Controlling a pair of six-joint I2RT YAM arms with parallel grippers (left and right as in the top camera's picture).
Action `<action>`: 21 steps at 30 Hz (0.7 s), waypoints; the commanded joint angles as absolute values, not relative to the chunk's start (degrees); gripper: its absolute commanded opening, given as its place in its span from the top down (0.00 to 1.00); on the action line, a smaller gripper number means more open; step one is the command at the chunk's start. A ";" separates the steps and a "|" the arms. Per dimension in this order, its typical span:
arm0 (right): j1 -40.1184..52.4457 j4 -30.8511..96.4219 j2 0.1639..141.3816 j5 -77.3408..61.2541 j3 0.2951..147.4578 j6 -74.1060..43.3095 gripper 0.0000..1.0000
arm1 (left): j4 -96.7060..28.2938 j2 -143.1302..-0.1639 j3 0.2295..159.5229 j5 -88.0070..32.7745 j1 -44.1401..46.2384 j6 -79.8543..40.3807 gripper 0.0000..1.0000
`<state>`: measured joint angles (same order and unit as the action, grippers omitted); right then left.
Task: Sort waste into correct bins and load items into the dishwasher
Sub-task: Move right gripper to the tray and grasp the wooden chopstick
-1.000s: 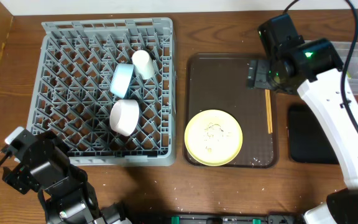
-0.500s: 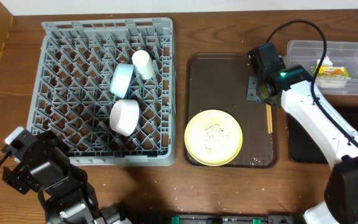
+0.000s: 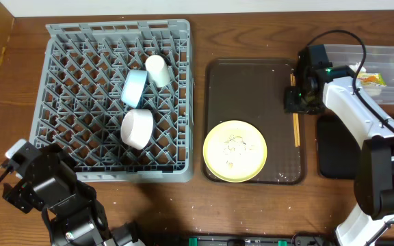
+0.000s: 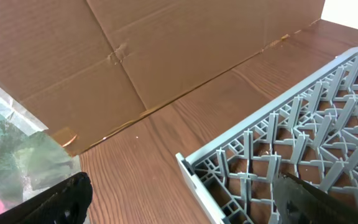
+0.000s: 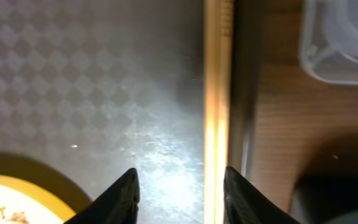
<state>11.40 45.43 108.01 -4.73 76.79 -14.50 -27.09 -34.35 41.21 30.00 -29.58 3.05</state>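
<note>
The grey dish rack point(image 3: 87, 147) holds the white cup point(image 3: 157, 69), the light blue bowl point(image 3: 135, 87) and the pale pink bowl point(image 3: 137, 128). The yellow plate point(image 3: 235, 151) with rice grains on it lies on the brown tray point(image 3: 245, 85). The chopsticks point(image 3: 295, 130) lie along that tray's right rim. My right gripper point(image 3: 297, 102) is open just above their middle. In the right wrist view the chopsticks point(image 5: 218, 93) run between its fingers point(image 5: 182, 196), close to the right one. The wrapper point(image 3: 369, 79) lies in the clear tub point(image 3: 340, 55). My left gripper point(image 4: 185, 205) is open and empty by the rack's corner point(image 4: 194, 171).
The black tray point(image 3: 344, 150) lies right of the brown tray, below the clear tub. The right wrist view shows the plate's edge point(image 5: 5, 202), the tub's corner point(image 5: 347, 43) and the black tray point(image 5: 340, 199). A cardboard wall point(image 4: 135, 43) stands left of the rack.
My right gripper has moved right and toward the front, from the brown tray's upper right part to above the chopsticks' middle. The right arm now covers less of the tub. The left arm is still.
</note>
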 commanded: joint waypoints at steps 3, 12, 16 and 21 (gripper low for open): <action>12.47 43.99 110.85 -4.40 76.77 -11.79 0.57 | -27.22 -34.26 42.50 30.70 -29.78 3.42 0.06; 12.43 42.96 115.63 -4.32 76.77 -12.78 0.61 | -27.22 -34.26 42.50 30.70 -29.78 3.42 0.06; 12.45 42.87 116.20 -4.05 76.77 -12.78 0.61 | -27.22 -34.26 42.50 30.70 -29.78 3.42 0.06; 12.45 43.33 116.38 -3.03 76.73 -12.56 0.61 | -27.22 -34.26 42.50 30.70 -29.78 3.42 0.06</action>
